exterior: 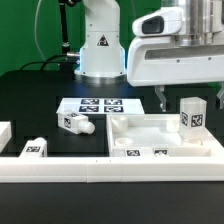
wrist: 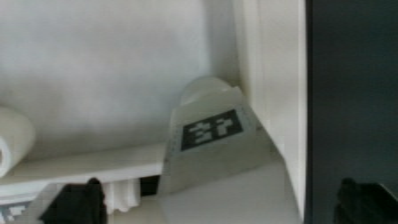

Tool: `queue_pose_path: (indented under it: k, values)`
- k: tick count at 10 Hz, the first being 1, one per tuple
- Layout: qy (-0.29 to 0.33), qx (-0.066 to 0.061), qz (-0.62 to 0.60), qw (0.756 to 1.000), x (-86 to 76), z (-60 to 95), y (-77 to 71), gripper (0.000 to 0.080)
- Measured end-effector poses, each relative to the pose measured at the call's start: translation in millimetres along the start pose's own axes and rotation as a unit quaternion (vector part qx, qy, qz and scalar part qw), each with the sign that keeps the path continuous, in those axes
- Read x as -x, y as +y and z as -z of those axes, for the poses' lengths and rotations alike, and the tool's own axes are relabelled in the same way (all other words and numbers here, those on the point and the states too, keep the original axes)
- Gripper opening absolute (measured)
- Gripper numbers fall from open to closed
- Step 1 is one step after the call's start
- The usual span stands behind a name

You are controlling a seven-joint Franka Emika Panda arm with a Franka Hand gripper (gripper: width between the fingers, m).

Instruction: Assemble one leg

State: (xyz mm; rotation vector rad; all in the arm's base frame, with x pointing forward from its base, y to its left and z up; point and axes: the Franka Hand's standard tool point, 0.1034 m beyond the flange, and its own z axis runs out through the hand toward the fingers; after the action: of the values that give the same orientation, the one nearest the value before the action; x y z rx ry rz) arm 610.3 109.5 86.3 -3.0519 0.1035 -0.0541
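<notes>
A white leg (exterior: 192, 115) with black-and-white tags stands upright at the right corner of the large white tray-shaped panel (exterior: 140, 128). My gripper (exterior: 188, 98) hangs just above it, open, with one finger on either side and nothing in it. In the wrist view the same leg (wrist: 214, 135) shows its tag between my dark fingertips (wrist: 80, 202), and my gripper (wrist: 222, 205) is wide open over it. A second leg (exterior: 75, 123) lies on the table to the exterior view's left of the panel. A third leg (exterior: 35, 148) lies further left by the front rail.
The marker board (exterior: 92, 105) lies flat behind the panel, in front of the robot base (exterior: 100, 45). A long white rail (exterior: 110, 170) runs along the front. Another white part (exterior: 4, 131) shows at the left edge. Dark table (wrist: 356, 90) lies beside the panel.
</notes>
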Motion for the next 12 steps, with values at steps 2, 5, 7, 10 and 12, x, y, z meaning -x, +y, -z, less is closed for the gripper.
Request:
queue_pose_path:
  k: [2,5,7,10,12]
  values:
    - [-0.001,0.006,0.056,0.998,1.0,-0.5,-2.4,0.0649]
    - [0.000,0.006,0.047,0.999,0.7,-0.4,-1.9,0.0285]
    - [0.000,0.006,0.043,0.999,0.7,-0.4,-1.7,0.0285]
    - [0.006,0.000,-0.096,0.995,-0.1,-1.1,-0.5,0.0285]
    - [0.008,-0.003,-0.226,0.974,-0.4,-1.5,0.3,0.0285]
